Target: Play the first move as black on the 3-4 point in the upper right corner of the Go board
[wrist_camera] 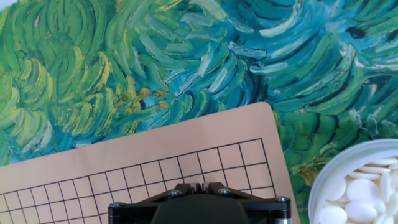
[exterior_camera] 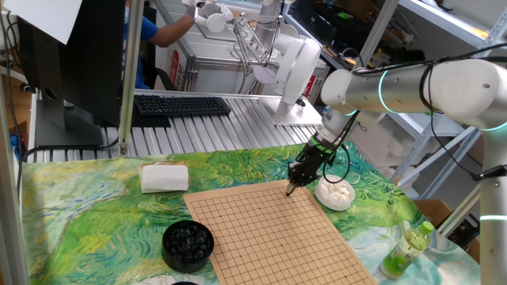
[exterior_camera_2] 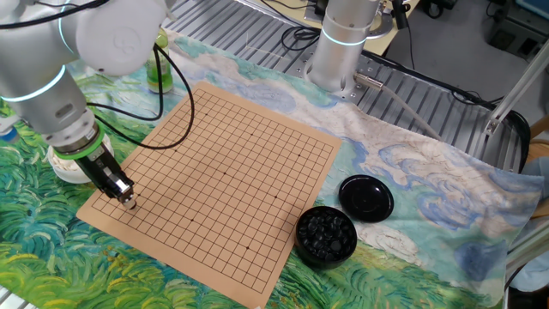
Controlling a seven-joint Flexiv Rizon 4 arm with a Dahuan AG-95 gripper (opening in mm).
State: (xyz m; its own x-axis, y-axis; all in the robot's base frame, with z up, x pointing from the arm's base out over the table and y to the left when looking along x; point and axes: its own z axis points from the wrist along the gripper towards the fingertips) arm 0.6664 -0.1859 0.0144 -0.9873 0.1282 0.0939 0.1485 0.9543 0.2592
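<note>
The tan Go board lies on the painted cloth with no stones on its grid. My gripper hangs low over the board's far right corner, beside the white-stone bowl. In the other fixed view the gripper points down at the corner crossings of the board. The hand view shows the corner grid just ahead of my gripper, whose body covers the crossings a few lines in, where the 3-4 point lies. The jaws are closed. A single black stone shows between them.
A round bowl of black stones stands at the board's left edge, its lid next to it. A green bottle stands near the front right. A white box lies behind the board, with a keyboard farther back.
</note>
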